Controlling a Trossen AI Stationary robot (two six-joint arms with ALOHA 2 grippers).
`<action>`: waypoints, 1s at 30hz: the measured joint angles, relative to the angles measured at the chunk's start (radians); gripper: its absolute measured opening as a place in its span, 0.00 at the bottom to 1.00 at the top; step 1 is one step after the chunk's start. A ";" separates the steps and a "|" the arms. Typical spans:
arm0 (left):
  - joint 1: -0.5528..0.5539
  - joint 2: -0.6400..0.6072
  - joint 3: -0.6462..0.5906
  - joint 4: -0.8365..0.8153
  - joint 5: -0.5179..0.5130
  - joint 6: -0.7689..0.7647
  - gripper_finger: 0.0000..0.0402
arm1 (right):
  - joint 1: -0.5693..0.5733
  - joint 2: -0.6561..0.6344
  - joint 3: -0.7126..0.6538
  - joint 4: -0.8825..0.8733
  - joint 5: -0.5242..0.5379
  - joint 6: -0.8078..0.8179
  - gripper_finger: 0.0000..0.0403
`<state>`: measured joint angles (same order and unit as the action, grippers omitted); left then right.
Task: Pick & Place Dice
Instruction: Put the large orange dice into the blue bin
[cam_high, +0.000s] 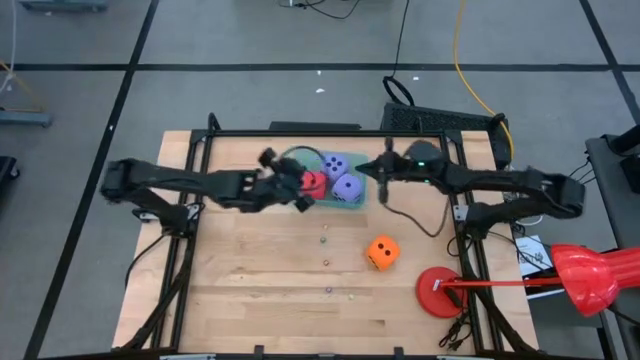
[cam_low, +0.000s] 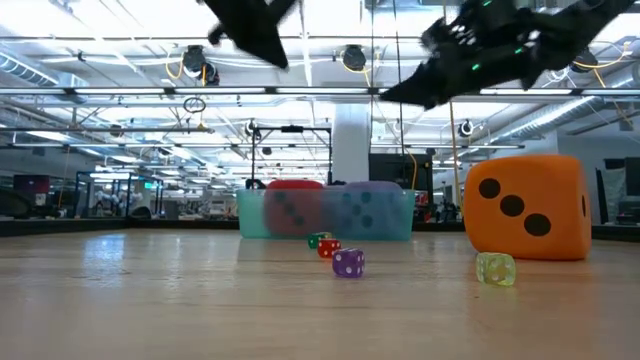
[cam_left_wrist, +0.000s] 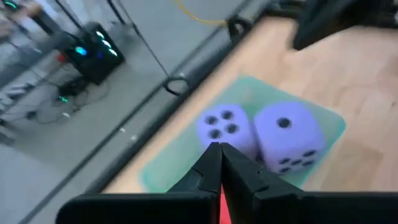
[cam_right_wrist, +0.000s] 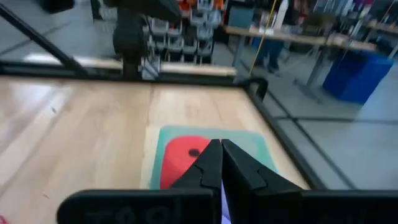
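Both my arms are dark, near black, built of slim jointed links with chunkier housings at the joints. My left arm (cam_high: 190, 185) has a pale grey patch near its wrist end. My right arm (cam_high: 490, 185) shows a small green light near its wrist, also seen from the low view as green glints on the black housing. A thin dark cable loops down from my right arm. My left gripper (cam_left_wrist: 219, 163) has two black wedge-shaped fingers tapering to a point, mounted on a flat black bar. My right gripper (cam_right_wrist: 219, 158) looks the same; its bar carries faint raised lettering I can't read.
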<state>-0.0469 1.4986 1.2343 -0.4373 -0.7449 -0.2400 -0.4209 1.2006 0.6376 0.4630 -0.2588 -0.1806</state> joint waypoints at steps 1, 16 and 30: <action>-0.014 -0.037 0.000 -0.015 -0.020 -0.007 0.03 | -0.001 -0.045 -0.014 -0.007 -0.004 0.000 0.00; -0.346 -0.478 -0.427 0.130 -0.046 -0.068 0.02 | -0.004 -0.533 -0.252 -0.119 -0.127 0.055 0.00; -0.419 -0.366 -0.849 0.878 -0.040 -0.069 0.01 | 0.005 -0.535 -0.410 -0.069 -0.134 0.139 0.00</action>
<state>-0.4660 1.1328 0.3855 0.4410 -0.7853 -0.3088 -0.4160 0.6655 0.2272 0.3940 -0.3931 -0.0418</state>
